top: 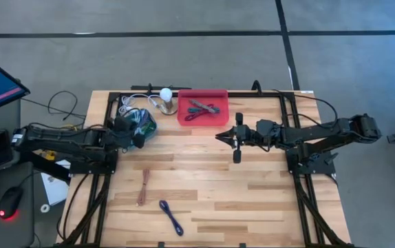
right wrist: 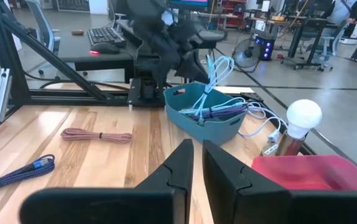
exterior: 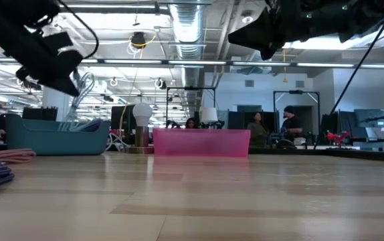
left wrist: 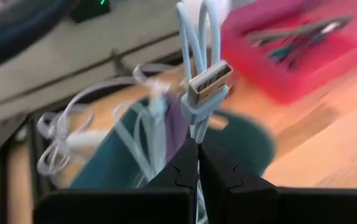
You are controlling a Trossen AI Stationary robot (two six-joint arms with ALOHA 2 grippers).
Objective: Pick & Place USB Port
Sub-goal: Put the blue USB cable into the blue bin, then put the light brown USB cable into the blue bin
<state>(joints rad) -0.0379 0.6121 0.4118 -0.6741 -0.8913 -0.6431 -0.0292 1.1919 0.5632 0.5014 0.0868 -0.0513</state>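
Note:
My left gripper is over the teal bin at the table's far left, shut on a looped light-blue USB cable. The cable's silver plug stands just past the fingertips. More cables lie inside the bin. A red tray at the far edge holds a few cables. My right gripper hovers shut over the table's middle, just near of the tray, holding nothing. My left gripper pinches the light-blue cable's strands between its two fingertips, just behind the plug. The bundled loops rise past the fingers, lifted above the bin. In the right wrist view the cable stands over the bin's rim.
A lamp with a white bulb stands between bin and tray. White cables trail by the far-left corner. A coiled pink-brown cable and a blue cable lie on the near half. People stand in the room beyond.

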